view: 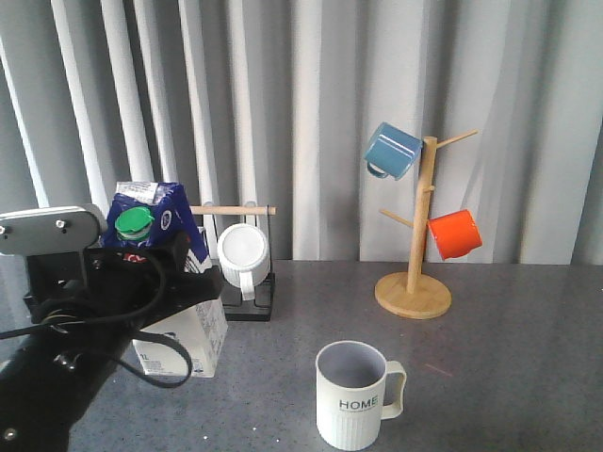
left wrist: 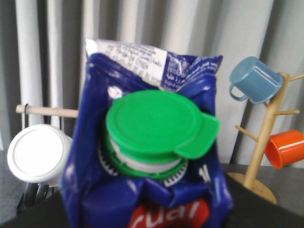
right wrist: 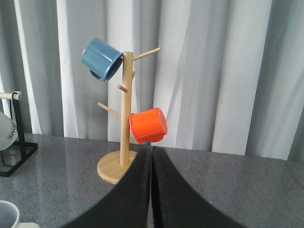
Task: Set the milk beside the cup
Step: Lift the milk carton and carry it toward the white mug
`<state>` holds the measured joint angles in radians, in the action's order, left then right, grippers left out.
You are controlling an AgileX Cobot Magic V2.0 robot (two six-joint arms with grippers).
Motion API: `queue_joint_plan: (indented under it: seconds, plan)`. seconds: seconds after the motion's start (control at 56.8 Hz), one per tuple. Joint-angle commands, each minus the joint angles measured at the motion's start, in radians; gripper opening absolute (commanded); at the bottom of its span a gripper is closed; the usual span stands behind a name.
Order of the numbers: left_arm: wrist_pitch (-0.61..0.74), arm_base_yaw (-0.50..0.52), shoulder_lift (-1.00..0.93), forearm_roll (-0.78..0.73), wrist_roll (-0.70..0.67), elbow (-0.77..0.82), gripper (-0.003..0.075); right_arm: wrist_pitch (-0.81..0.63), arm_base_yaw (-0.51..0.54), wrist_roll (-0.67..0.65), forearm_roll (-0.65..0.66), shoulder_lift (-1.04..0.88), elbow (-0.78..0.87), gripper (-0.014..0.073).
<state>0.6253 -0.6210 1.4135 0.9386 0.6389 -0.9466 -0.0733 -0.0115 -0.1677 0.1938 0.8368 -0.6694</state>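
The milk (view: 162,218) is a blue-and-white carton with a green cap, held in the air over the left of the table and leaning slightly. My left gripper (view: 185,273) is shut on its middle, with black fingers across the carton. In the left wrist view the carton's top and green cap (left wrist: 154,124) fill the frame. The cup (view: 353,395), cream, ribbed and marked "HOME", stands at the front centre, well to the right of the carton. Its rim shows in the right wrist view (right wrist: 6,213). My right gripper (right wrist: 152,190) is shut and empty, out of the front view.
A wooden mug tree (view: 415,282) stands at the back right with a blue mug (view: 391,151) and an orange mug (view: 454,234). A black rack (view: 254,306) with a wooden bar holds a plain white mug (view: 243,252) just behind the carton. A curtain closes the back.
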Motion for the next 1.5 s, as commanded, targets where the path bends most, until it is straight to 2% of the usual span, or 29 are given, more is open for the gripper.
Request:
queue_joint_plan:
  seconds: [0.0, 0.158, 0.44, 0.739, 1.003, 1.478]
  plan:
    - [0.141, -0.078, 0.003, 0.151, 0.135, -0.067, -0.0006, -0.067, 0.004, 0.004, -0.002, -0.005, -0.033, -0.0008]
    - [0.142, -0.150, 0.081, 0.161, 0.154, -0.126, -0.0006, -0.067, 0.004, 0.004, -0.002, -0.005, -0.033, -0.0008]
    - [0.167, -0.199, 0.228, 0.205, 0.153, -0.189, -0.0006, -0.067, 0.004, 0.004, -0.002, -0.005, -0.033, -0.0008]
    - [0.208, -0.209, 0.293, 0.229, 0.073, -0.189, -0.0006, -0.067, 0.004, 0.004, -0.002, -0.005, -0.033, -0.0008]
    - [0.261, -0.209, 0.327, 0.228, 0.074, -0.189, -0.0006, -0.067, 0.004, 0.004, -0.002, -0.005, -0.033, -0.0008]
    - [0.263, -0.209, 0.384, 0.215, 0.044, -0.189, -0.0006, -0.067, 0.004, 0.004, -0.002, -0.005, -0.033, -0.0008]
